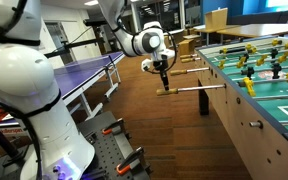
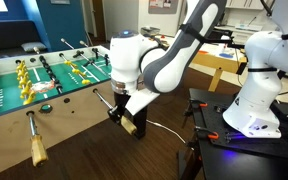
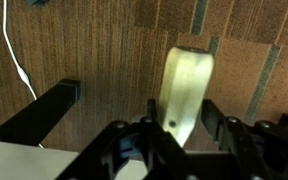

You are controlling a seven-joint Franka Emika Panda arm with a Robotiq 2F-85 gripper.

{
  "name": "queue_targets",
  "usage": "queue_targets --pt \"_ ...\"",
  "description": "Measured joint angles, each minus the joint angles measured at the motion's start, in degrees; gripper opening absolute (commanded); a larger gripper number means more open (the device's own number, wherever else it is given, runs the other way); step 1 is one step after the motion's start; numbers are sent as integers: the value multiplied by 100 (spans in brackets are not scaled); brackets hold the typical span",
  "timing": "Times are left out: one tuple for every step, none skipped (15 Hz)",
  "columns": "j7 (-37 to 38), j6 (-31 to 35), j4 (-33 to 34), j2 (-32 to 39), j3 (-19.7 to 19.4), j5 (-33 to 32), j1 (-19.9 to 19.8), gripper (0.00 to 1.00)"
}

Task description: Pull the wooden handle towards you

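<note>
A foosball table (image 1: 269,110) (image 2: 14,95) has rods sticking out of its side. My gripper (image 1: 164,80) (image 2: 122,112) hangs over the end of one rod, and its fingers straddle that rod's pale wooden handle (image 1: 165,92) (image 2: 131,126). In the wrist view the wooden handle (image 3: 187,85) stands between the two black fingers of the gripper (image 3: 181,112), which stand apart on both sides. The handle's steel rod (image 1: 196,89) runs back to the table wall.
A second wooden handle (image 2: 36,150) and a third one (image 1: 205,103) stick out from neighbouring rods. A table-tennis table (image 1: 84,72) stands behind the arm. The robot's base (image 1: 44,140) (image 2: 249,115) sits on a black stand. A white cable (image 3: 19,65) lies on the wooden floor.
</note>
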Motion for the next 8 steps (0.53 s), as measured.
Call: queue_targets --pt "10 -43 -96 -305 -2 -115 -4 98" --pt "41 -119 -185 -620 -2 -247 -17 100" --pt "87 -222 -271 -951 -2 -407 -40 100" --pt "94 -358 -343 -1281 17 -532 -78 100" --pt "95 -520 -407 -1618 84 -621 -164 100" --pt "87 -706 -459 -1952 196 -644 -287 100" --pt "78 -913 -502 -2281 334 -644 -432 100" --pt "65 -1123 -529 -2590 480 -641 -584 100"
